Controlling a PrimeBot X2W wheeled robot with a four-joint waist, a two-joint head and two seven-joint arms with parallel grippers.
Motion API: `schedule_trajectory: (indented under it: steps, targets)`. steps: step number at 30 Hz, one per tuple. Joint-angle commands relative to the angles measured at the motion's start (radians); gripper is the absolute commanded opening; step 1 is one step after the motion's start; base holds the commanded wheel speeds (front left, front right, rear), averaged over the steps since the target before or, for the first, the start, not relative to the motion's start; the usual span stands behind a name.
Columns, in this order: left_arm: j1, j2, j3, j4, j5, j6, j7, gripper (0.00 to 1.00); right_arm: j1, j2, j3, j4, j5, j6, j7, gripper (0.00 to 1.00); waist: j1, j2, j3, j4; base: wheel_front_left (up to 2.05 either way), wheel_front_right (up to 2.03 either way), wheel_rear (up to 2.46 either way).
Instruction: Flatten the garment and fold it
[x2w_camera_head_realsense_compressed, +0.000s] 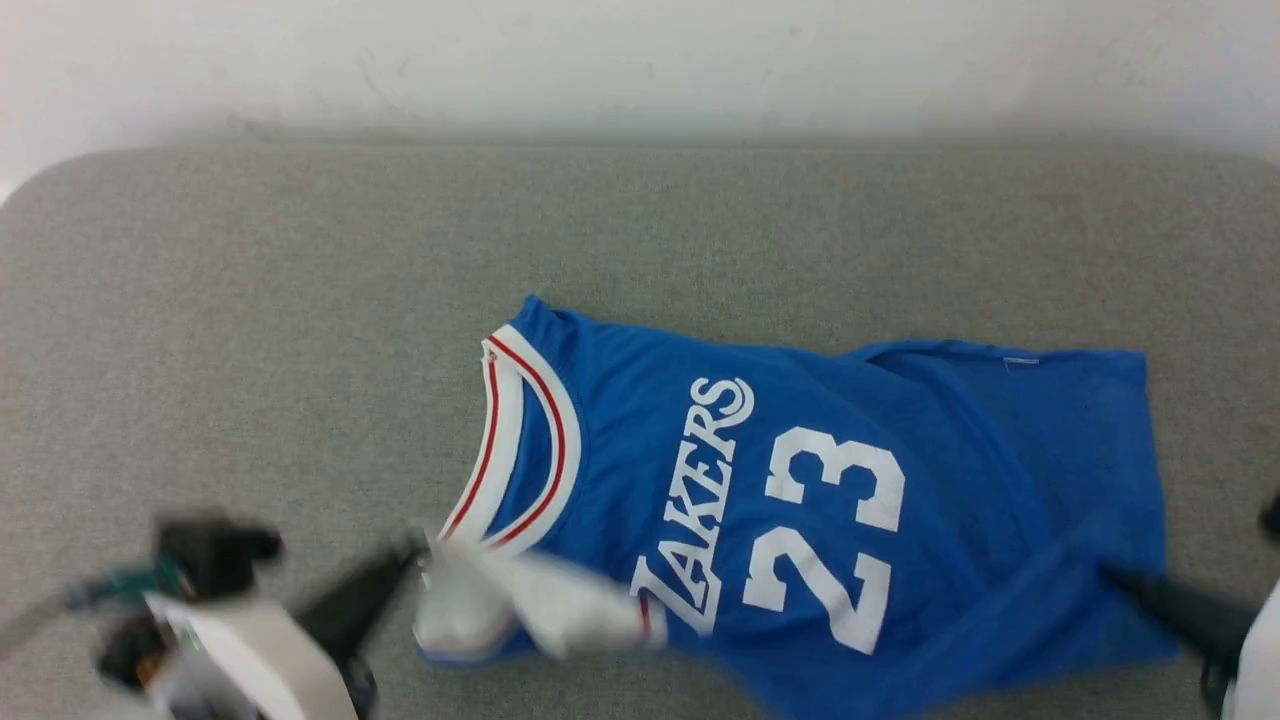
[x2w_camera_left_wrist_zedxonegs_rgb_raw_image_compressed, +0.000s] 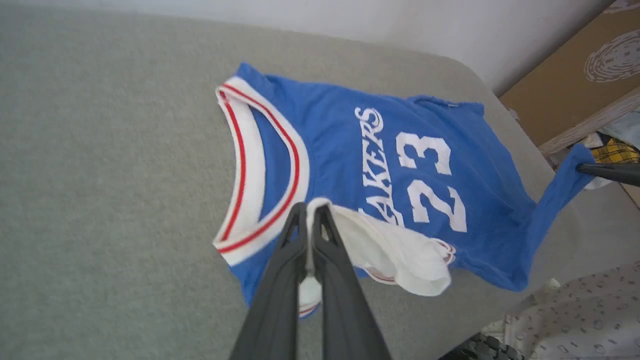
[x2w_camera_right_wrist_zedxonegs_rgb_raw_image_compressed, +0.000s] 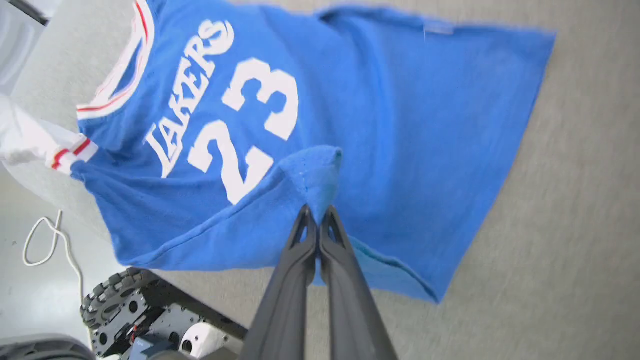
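garment: royal-blue jersey shirt (x2w_camera_head_realsense_compressed: 860, 480), white sleeves, red-and-white trim, white "LAKERS 23", lying front-up on grey fabric bench (x2w_camera_head_realsense_compressed: 300, 300) | left hand (x2w_camera_left_wrist_zedxonegs_rgb_raw_image_compressed: 311, 212): pinched tight on white sleeve (x2w_camera_left_wrist_zedxonegs_rgb_raw_image_compressed: 400, 250) | right hand (x2w_camera_right_wrist_zedxonegs_rgb_raw_image_compressed: 317, 215): pinched tight on raised blue hem corner (x2w_camera_right_wrist_zedxonegs_rgb_raw_image_compressed: 315, 172)

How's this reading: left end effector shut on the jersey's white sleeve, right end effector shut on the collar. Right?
Not quite. The left end effector is shut on the jersey's white sleeve, but the right end effector is shut on a blue bottom corner, not the collar; the right wrist view shows it.
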Motion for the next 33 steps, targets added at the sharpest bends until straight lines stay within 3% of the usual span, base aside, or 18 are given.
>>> schedule_trajectory:
  steps: [1,5,8,10,12,18,26,33]
  targets:
    - [-0.087,0.026,0.04,-0.004,0.043,-0.003,0.011,0.0,-0.092,-0.028,-0.001,-0.033,0.019,-0.001,0.013,0.0,-0.0002,0.0,0.029,-0.006,0.0,0.0,0.0]
    - [-0.327,0.061,0.135,-0.001,0.141,0.004,0.089,0.0,-0.39,-0.075,0.006,-0.074,0.057,-0.001,0.047,0.0,-0.0002,0.0,0.078,-0.017,0.0,0.0,0.0]
    - [-0.526,0.042,0.196,0.043,0.186,-0.004,0.166,0.0,-0.663,-0.099,0.046,-0.017,0.049,-0.001,0.05,0.0,-0.0002,0.0,0.132,-0.025,0.0,0.0,0.0]
    - [-0.674,0.005,0.226,0.107,0.224,-0.009,0.212,0.0,-0.853,-0.096,0.089,0.062,0.027,-0.001,0.044,0.0,-0.0002,0.0,0.178,-0.028,0.0,0.0,0.0]
    - [-0.826,-0.059,0.265,0.19,0.255,0.015,0.23,0.0,-1.045,-0.073,0.128,0.154,-0.016,-0.001,0.015,0.0,-0.0002,0.0,0.226,-0.031,0.0,0.0,0.0]
    - [-1.261,-0.178,0.279,0.436,0.448,0.008,0.244,0.0,-1.523,-0.003,0.25,0.437,-0.168,-0.001,-0.175,0.0,-0.0002,0.0,0.354,-0.06,0.0,0.0,0.0]
    - [-1.542,-0.273,0.282,0.66,0.579,-0.023,0.132,0.0,-1.768,0.008,0.366,0.711,-0.283,-0.001,-0.407,0.0,-0.0002,0.0,0.393,-0.084,0.0,0.0,0.0]
    - [-1.586,-0.315,0.275,0.728,0.598,-0.083,0.006,0.0,-1.824,-0.056,0.441,0.873,-0.306,-0.001,-0.541,0.0,-0.0002,0.0,0.473,-0.074,0.0,0.0,0.0]
